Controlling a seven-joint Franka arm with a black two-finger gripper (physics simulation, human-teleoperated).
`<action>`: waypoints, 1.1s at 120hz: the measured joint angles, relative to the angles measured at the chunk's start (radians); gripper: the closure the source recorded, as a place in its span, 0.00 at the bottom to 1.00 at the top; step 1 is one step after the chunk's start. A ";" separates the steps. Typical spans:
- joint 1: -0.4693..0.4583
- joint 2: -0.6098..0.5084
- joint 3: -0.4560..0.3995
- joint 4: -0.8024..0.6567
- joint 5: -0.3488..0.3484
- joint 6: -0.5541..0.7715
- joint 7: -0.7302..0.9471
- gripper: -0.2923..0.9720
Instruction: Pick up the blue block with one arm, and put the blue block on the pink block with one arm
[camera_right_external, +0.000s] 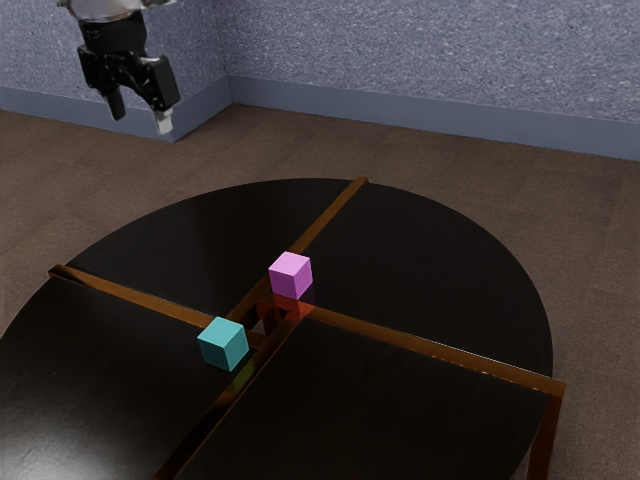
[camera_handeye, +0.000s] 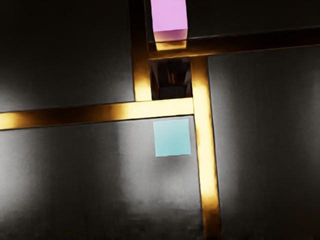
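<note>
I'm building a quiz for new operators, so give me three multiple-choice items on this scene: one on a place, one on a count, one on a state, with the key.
1. Where is the blue block? A: on the table, apart from the pink block. B: stacked on top of it. C: held in the air.
2. How many blocks are on the table? A: one. B: two. C: four.
3. What state is the tool in? A: shut on a block. B: pressing on the table. C: open and empty, high above the table.

Key: 1 A, it sits on the dark top by the wooden cross. 2 B, one blue and one pink. 3 C, its fingers stand apart with nothing between them.
</note>
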 joint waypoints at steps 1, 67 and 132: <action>0.000 -0.008 0.000 -0.029 0.000 0.010 0.000 0.23; 0.006 -0.052 -0.017 -0.743 -0.024 0.603 0.004 0.23; -0.001 0.028 0.018 -0.891 -0.022 0.869 0.009 0.23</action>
